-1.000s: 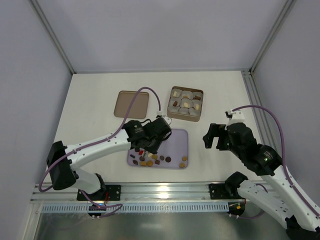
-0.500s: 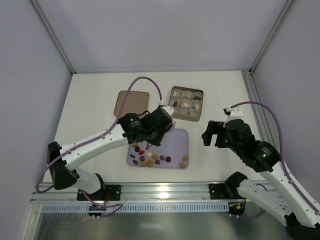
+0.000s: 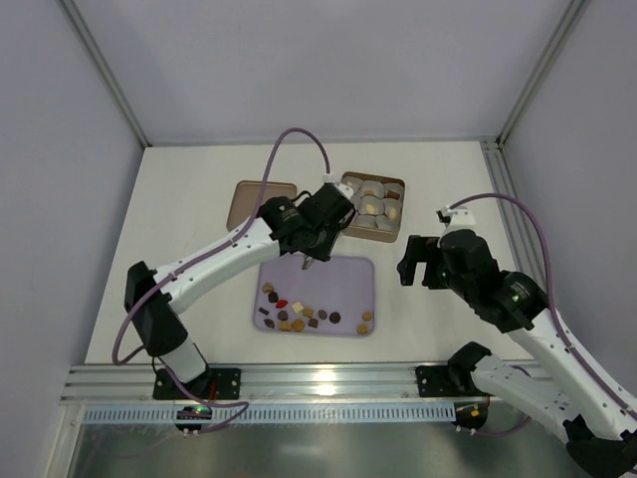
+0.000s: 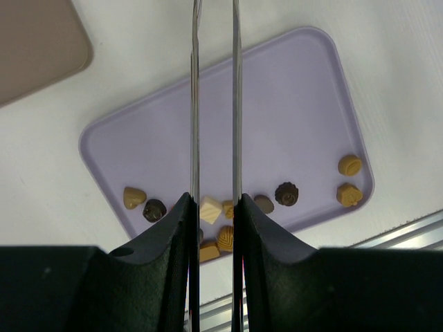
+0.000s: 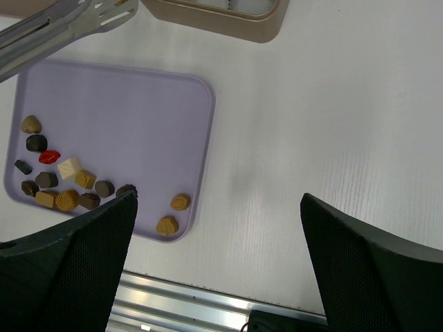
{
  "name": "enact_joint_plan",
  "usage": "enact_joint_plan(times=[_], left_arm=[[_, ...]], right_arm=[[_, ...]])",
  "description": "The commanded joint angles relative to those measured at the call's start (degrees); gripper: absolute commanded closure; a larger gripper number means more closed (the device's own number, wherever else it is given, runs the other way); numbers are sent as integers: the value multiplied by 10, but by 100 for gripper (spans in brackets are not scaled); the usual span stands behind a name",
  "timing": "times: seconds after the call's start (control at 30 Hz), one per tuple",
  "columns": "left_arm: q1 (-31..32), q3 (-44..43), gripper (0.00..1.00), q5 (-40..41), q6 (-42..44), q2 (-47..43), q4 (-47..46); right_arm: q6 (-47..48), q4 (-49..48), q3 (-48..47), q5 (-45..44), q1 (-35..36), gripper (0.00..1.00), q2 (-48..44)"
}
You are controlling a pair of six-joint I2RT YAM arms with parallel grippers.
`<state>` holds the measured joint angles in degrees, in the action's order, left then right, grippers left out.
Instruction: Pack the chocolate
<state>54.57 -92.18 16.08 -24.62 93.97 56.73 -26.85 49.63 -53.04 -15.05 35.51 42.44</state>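
- While the chocolates (image 3: 299, 317) lie bunched along the near edge of the tray (image 3: 338, 284), the top view has the left claw (image 3: 310, 251) over the tray's far edge. It is clamped on a pair of tongs (image 3: 307, 261), and I'd say thin tips suit pieces this small.
- Whether a piece rides in those tips, I can't tell from up here.
- The left arm is stretched far forward with its wrist tipped down, heading for the box (image 3: 370, 237) just beyond the tray. Some brown pieces already show among its pale cups.
- The lid (image 3: 244, 204) lies beyond the tray's far left corner.
- The right claw (image 3: 420, 271) hangs off the tray's right side, out of the way.
- From the left wrist, both fingers pinch the two blades partway along. The blades run parallel with a narrow gap between them, and their tips are out of frame.
- Below them the chocolates sit at the tray's near rim.
- From the right wrist, the jaws are spread wide with nothing between them, above bare table right of the tray.
- The tong tips reach just past the tray's far edge, and no piece shows in them from this angle.
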Motion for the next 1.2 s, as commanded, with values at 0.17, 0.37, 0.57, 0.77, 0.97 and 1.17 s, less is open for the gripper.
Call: enact_joint_plan(times=[0.17, 0.37, 0.57, 0.77, 0.97, 1.17], left_arm=[[-29, -77, 72, -13, 35, 56, -30], [-43, -106, 72, -23, 44, 89, -27], [-54, -116, 72, -25, 50, 110, -30], [-58, -123, 72, -32, 56, 126, -32], [-62, -129, 72, -38, 59, 137, -31], [-67, -133, 71, -40, 60, 145, -34]], right_arm=[[15, -21, -21, -13, -2, 0, 19], [21, -23, -21, -17, -3, 0, 27], [26, -26, -24, -18, -2, 0, 38], [29, -28, -26, -22, -2, 0, 44], [28, -28, -23, -22, -2, 0, 43], [29, -27, -22, -24, -3, 0, 43]])
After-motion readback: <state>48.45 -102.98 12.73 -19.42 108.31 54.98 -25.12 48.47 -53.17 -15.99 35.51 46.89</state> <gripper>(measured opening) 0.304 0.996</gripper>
